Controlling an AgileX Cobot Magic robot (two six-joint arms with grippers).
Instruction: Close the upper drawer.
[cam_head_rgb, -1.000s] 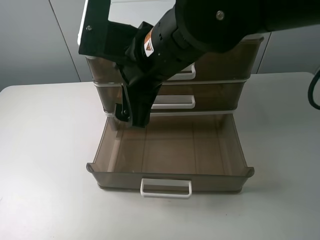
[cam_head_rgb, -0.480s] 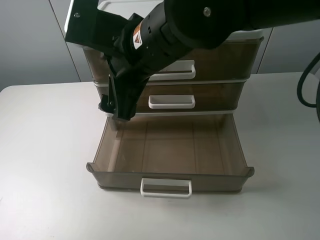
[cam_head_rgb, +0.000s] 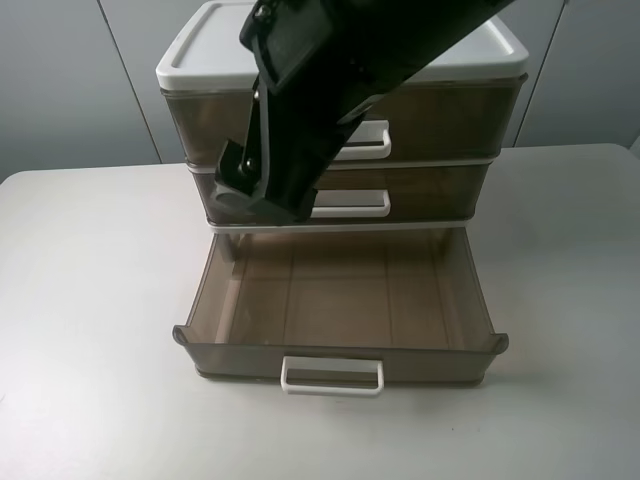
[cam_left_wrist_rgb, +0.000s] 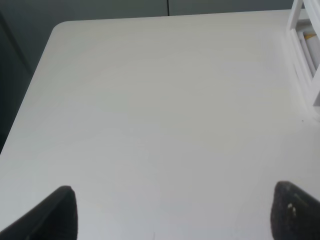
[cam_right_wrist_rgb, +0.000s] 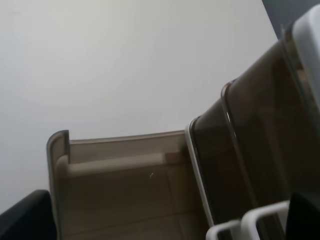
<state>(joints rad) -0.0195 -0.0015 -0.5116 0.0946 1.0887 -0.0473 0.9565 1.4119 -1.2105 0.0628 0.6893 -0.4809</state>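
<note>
The upper drawer (cam_head_rgb: 440, 115) is smoky brown plastic with a wide white loop handle (cam_head_rgb: 372, 142). It sits under the white lid, its front level with the cabinet front. It also shows in the right wrist view (cam_right_wrist_rgb: 265, 120). My right arm reaches across the cabinet from the upper right and hides the drawer's middle. My right gripper (cam_head_rgb: 258, 195) hangs in front of the middle drawer's left end; in the wrist view it (cam_right_wrist_rgb: 165, 220) is open and empty. My left gripper (cam_left_wrist_rgb: 177, 220) is open and empty over bare table, out of the exterior view.
The middle drawer (cam_head_rgb: 440, 190) with a smaller white handle (cam_head_rgb: 350, 205) is pushed in. The lowest drawer (cam_head_rgb: 340, 350) is pulled far out toward the front and holds nothing. The cabinet stands on a white table (cam_head_rgb: 90, 300) with grey wall panels behind.
My right arm has lifted and swung back, carrying the gripper up from the lowest drawer's back left corner to the middle drawer's front. No drawer has visibly moved.
</note>
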